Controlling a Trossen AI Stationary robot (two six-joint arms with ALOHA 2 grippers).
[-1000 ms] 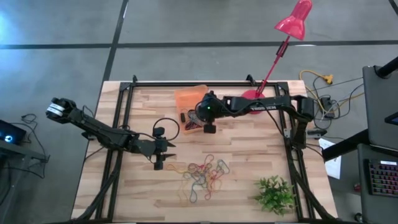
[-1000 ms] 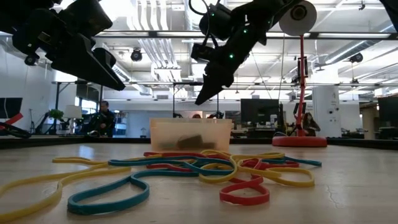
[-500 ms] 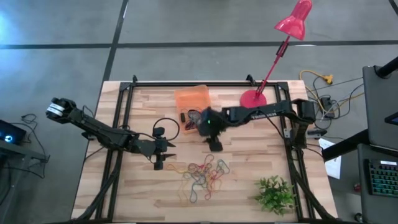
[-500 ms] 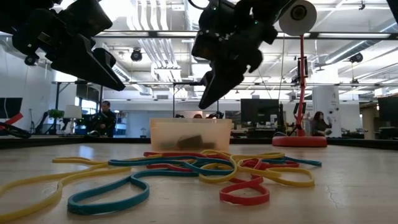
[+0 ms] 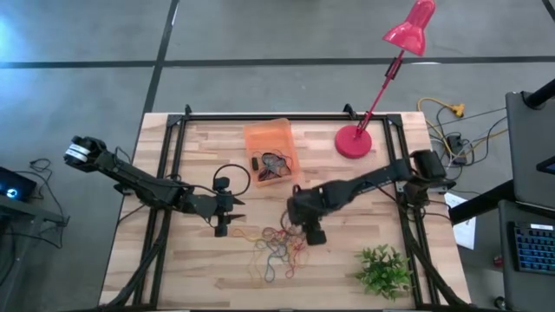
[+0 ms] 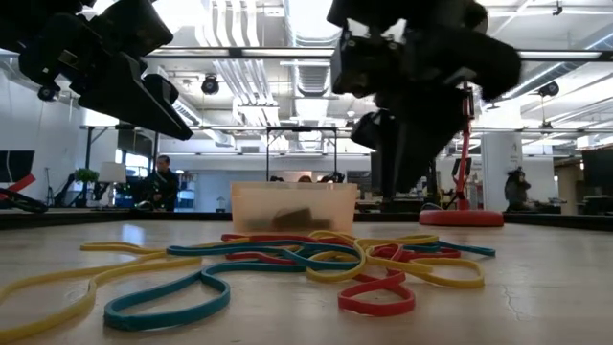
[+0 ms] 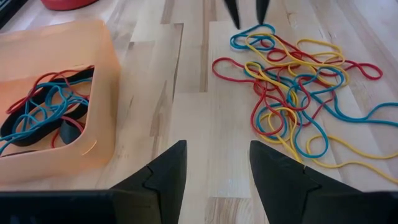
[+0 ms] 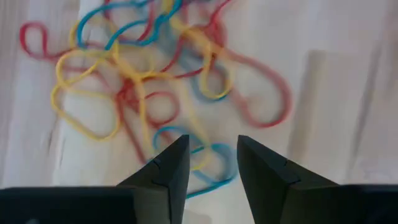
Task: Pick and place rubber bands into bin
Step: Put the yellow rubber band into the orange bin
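Observation:
Loose rubber bands [image 5: 282, 245] in red, yellow and blue lie tangled on the wooden table near its front; the left wrist view shows the same pile [image 7: 292, 93]. More bands [image 7: 43, 115] lie inside the orange bin [image 5: 260, 139], which stands on the table farther back. My right gripper [image 5: 310, 234] hangs open just above the pile's right edge, pointing steeply down; its wrist view shows bands under the open right gripper [image 8: 212, 158]. My left gripper [image 5: 224, 227] waits open left of the pile, above the table, and the left gripper [image 7: 217, 168] is empty.
A red lamp base [image 5: 353, 141] stands at the back right, with its stem and shade leaning past the table edge. A green plant [image 5: 381, 269] sits at the front right. A black cable loop [image 5: 231, 178] arches over my left gripper. Black frame rails [image 5: 169, 165] run along the table's sides.
My right gripper has swung from above the bin toward the table's near edge, sunk a little, and tipped to point more steeply down; it now hangs over the pile's right edge. The pile and the bin have stayed where they were.

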